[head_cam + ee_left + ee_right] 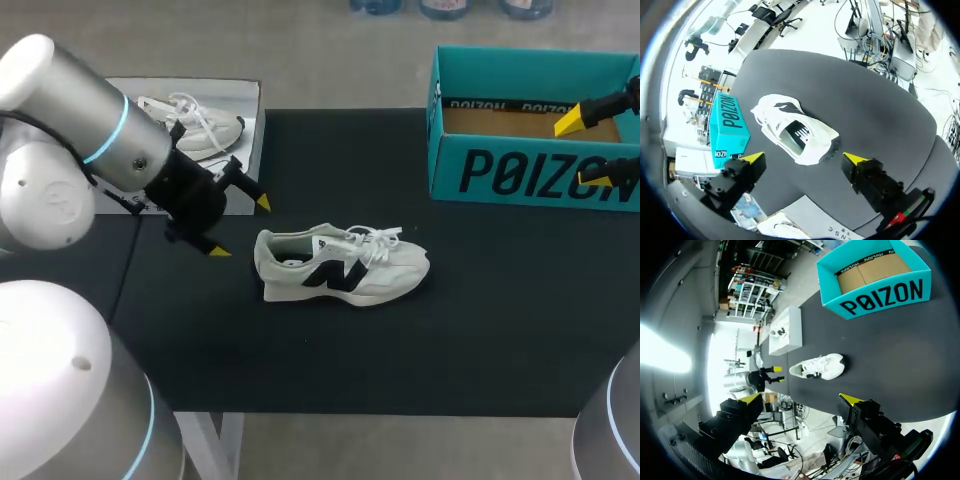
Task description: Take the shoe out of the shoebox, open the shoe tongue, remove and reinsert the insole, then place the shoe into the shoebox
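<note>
L gripper [240,227] [805,158]: fingers spread wide, holding nothing. It hangs over the black table top [470,340], near the heel end of the shoe [345,265] [795,132] but apart from it. In the L wrist view the shoe lies ahead of the gripper, heel nearest and roughly in line with the gap betw the two yellow tips.

Shoe: pale grey-white w/ a dark side logo and white laces. It's out of the box, on the table about mid-way across, sole down as far as I can tell, heel twd the L arm, toe twd the R side.

R gripper [584,152] [800,398]: also wide open, gripping nothing. In the head view it's at the R end of the teal shoebox [500,175] [880,295], one yellow tip over the box interior, the other by the outside of the near wall; can't tell if either touches. Shoebox stands open-topped at the far R of the table, brown cardboard floor showing, well apart from the shoe [817,367].

Far L corner: white tray [250,150] w/ a second pale shoe [200,125] on it, behind the L arm
</note>
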Available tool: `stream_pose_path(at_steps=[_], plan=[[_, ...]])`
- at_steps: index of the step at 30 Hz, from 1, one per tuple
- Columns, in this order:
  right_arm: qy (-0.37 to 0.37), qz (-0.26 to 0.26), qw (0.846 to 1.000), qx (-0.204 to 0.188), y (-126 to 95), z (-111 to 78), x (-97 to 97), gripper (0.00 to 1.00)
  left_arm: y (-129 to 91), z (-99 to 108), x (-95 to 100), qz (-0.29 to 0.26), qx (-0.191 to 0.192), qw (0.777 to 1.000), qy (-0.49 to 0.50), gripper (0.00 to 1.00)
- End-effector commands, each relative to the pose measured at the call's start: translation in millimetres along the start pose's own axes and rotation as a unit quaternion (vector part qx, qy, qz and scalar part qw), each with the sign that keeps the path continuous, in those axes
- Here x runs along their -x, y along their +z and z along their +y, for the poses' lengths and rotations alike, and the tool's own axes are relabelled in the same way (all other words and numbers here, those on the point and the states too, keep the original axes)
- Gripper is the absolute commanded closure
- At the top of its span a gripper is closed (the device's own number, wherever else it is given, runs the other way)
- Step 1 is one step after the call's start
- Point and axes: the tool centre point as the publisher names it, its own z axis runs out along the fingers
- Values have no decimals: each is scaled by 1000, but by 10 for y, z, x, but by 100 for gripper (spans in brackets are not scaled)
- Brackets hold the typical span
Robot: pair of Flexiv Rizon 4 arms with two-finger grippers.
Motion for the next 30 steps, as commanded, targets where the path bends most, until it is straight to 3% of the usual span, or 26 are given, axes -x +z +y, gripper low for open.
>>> stream_pose_path(at_steps=[1, 4, 17, 18, 24, 30], plan=[[1, -1, 1000, 1, 9, -4, 0, 0, -125, -61, -31, -46, -99, 975, -191, 0], [1, -1, 1000, 1, 9, -4, 0, 0, -179, -50, -91, -7, -113, 972, -204, 0], [1, -1, 1000, 1, 9, -4, 0, 0, -179, -50, -91, -7, -113, 972, -204, 0], [1, -1, 1000, 1, 9, -4, 0, 0, -149, -60, -76, -13, -94, 969, -228, 0], [1, -1, 1000, 1, 9, -4, 0, 0, 47, -9, -127, -54, -99, 924, -366, 0], [1, -1, 1000, 1, 9, -4, 0, 0, 119, 5, -273, -65, -93, 905, -410, 0]])
